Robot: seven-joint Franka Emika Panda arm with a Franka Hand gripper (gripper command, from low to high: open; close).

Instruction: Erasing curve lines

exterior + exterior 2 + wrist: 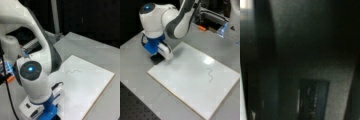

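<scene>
The curve lines [72,71] are a thin dark squiggle on the white board [85,95], whole and unsmudged. In a front view the curve lines [210,75] lie near the board's [187,82] right side. My gripper [163,57], on a blue and white hand, hangs low at the board's far left corner, a long way from the squiggle. A black eraser block [157,59] lies on the table right under it, just off the board's edge. The wrist view is dark and shows the eraser [313,100] as a dark rectangle close below.
The board rests on a grey table [135,75]. An orange object [201,28] and a light blue part [223,29] sit at the back near dark equipment. The arm's white body [35,75] hides the board's left end in a front view.
</scene>
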